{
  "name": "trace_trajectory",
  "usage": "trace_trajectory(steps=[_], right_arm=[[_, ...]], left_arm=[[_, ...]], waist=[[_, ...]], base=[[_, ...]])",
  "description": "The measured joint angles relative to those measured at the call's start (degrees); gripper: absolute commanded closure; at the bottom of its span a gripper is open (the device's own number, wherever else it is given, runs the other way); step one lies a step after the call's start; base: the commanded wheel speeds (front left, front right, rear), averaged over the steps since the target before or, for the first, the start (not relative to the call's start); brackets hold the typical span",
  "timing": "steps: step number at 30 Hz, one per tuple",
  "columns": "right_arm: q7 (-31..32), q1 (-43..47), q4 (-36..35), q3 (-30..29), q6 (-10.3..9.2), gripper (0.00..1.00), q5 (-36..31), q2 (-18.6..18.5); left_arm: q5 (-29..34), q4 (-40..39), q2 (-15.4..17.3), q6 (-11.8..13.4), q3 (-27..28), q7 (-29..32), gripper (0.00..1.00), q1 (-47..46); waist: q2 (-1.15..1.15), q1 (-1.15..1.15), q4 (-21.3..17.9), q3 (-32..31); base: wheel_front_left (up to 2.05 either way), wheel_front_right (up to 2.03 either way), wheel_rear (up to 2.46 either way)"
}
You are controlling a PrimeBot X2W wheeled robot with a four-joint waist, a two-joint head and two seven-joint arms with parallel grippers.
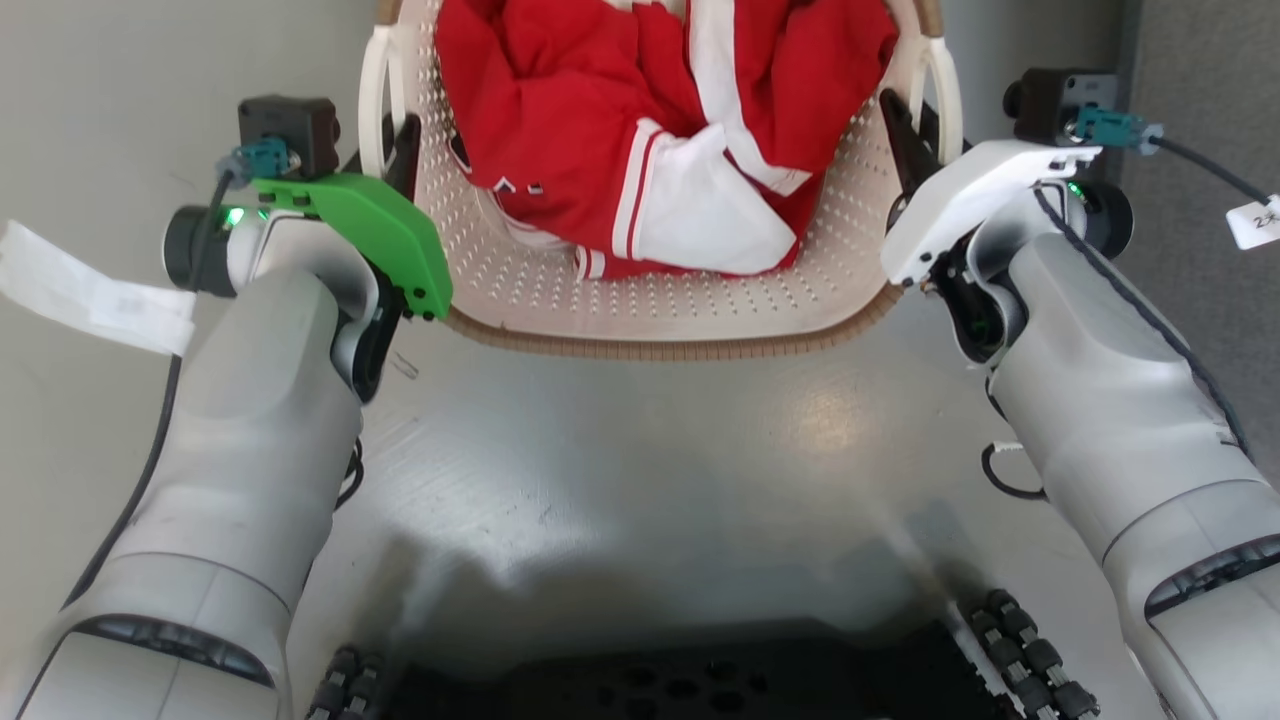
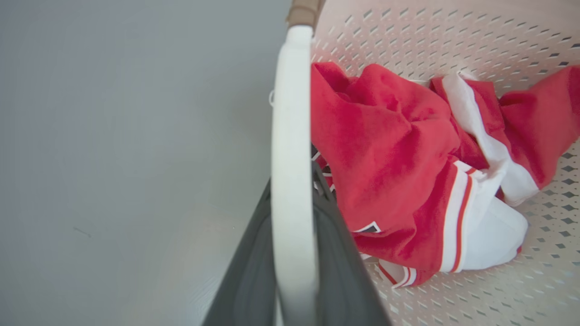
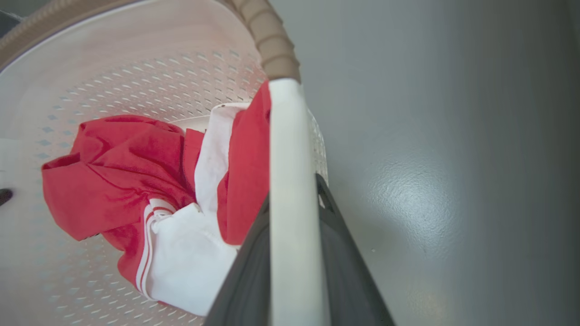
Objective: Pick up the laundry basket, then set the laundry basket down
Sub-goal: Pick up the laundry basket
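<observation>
The laundry basket [image 1: 600, 295] is cream-white and perforated, with a brown rim, and sits at the top centre of the head view. A red and white garment [image 1: 640, 120] lies inside it. My left gripper [image 1: 403, 150] is shut on the basket's white left handle [image 1: 375, 90]. In the left wrist view that handle [image 2: 292, 136] runs between my two dark fingers [image 2: 253, 271]. My right gripper [image 1: 902, 135] is shut on the right handle [image 1: 945, 90], and the same grip on this handle [image 3: 292, 158] appears in the right wrist view. I cannot tell whether the basket touches the floor.
Smooth grey floor [image 1: 650, 470] lies under and around the basket. My dark base with its wheels [image 1: 680, 685] is at the bottom edge. A darker grey panel [image 1: 1200, 60] stands at the far right. Paper tags [image 1: 90, 290] hang from the wrist cables.
</observation>
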Motion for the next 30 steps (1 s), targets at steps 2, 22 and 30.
trace_trajectory(steps=[2, 22, 30], right_arm=[[-0.1, 0.2, 0.5, 0.8, 0.0, 1.0, 0.0, 0.0], [3.1, 4.8, 4.4, 6.5, 0.0, 1.0, 3.5, 0.3], [5.4, 7.1, 5.3, 8.9, 0.0, 1.0, 5.5, 0.4]], left_arm=[[-0.6, 0.3, 0.0, 0.0, -0.6, 0.1, 1.0, 0.5], [-7.7, 1.9, 0.0, 0.0, -5.6, 3.1, 1.0, 7.5], [-10.6, 2.2, 0.0, 0.0, -7.3, 4.1, 1.0, 11.0]], waist=[[0.0, 0.0, 0.0, -1.0], [0.0, 0.0, -0.3, -13.8], [0.0, 0.0, -0.3, -20.4]], base=[[0.0, 0.0, 0.0], [0.0, 0.0, 0.0], [0.0, 0.0, 0.0]])
